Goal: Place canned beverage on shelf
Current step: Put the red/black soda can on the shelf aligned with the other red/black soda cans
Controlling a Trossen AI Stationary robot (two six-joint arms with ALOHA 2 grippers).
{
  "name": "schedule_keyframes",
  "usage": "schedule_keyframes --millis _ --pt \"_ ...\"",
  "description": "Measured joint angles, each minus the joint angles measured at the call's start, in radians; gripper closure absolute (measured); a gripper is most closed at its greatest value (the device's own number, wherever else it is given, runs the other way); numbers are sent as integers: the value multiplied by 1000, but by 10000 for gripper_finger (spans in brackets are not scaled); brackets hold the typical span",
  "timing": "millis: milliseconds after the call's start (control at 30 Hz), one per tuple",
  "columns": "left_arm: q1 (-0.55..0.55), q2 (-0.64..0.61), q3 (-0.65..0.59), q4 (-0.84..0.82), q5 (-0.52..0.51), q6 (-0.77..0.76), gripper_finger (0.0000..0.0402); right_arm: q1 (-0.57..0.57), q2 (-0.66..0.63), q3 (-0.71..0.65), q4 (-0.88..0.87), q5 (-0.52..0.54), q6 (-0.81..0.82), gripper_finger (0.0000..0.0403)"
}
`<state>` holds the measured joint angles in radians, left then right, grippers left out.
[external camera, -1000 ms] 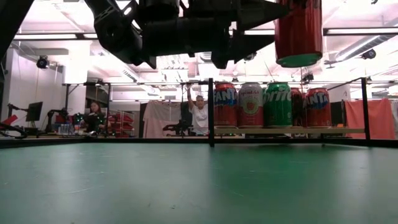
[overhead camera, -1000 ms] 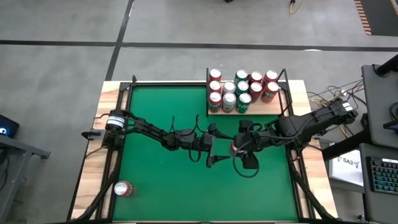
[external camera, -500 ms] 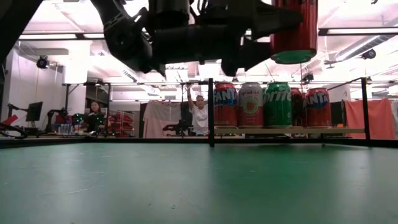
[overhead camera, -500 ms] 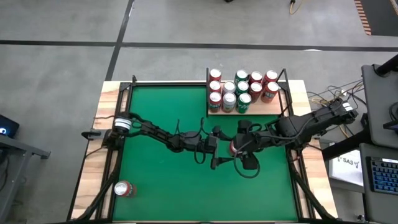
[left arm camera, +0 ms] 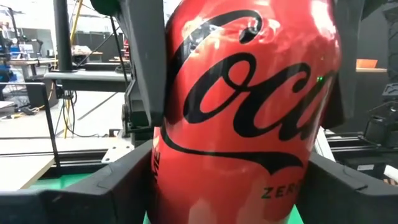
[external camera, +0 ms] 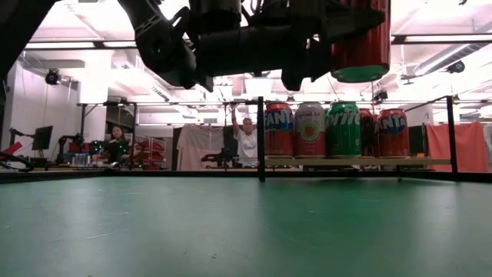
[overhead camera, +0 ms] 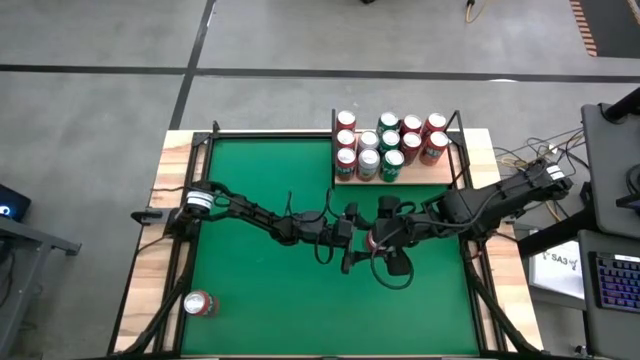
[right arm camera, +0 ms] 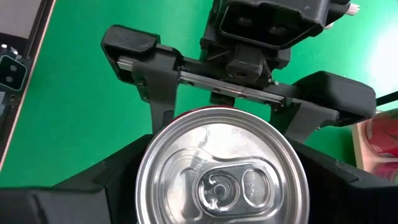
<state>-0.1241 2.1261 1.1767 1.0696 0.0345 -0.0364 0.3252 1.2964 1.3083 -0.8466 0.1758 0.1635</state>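
i see my right hand (overhead camera: pixel 381 240) clamped on the red can (left arm camera: pixel 242 112) above the worktop (overhead camera: pixel 260 290); my left hand (overhead camera: pixel 352 240) brackets it, fingers apart.

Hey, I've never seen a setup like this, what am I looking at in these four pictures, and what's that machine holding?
These are two robot arms at a green table, each ending in a two-finger claw. One picture looks straight down, one looks level across the table, and two come from cameras on the arms' wrists. In mid-air over the table, the right claw holds a red Coca-Cola can upright. The left claw has its fingers on either side of the same can, apparently to take it over. At the table's far edge, a small wooden shelf carries a cluster of cans. One more can stands upright on the table near the left arm's base.
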Motion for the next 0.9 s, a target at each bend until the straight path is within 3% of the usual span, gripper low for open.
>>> schedule_keyframes --millis 100,300,433,700,900 --pt "-1 0 -5 -2 -6 -1 113 0 11 1 0 0 -1 104" --pt "-8 -3 -37 2 -123 -11 113 -2 21 18 9 29 2 57" --pt "-14 -12 -52 3 -214 -18 113 -2 19 67 -37 70 59 58" --pt "-56 -12 -61 -24 -529 1 113 0 12 186 -253 150 296 70" --pt "-67 -12 -61 -24 -580 12 113 0 15 194 -279 151 348 73"
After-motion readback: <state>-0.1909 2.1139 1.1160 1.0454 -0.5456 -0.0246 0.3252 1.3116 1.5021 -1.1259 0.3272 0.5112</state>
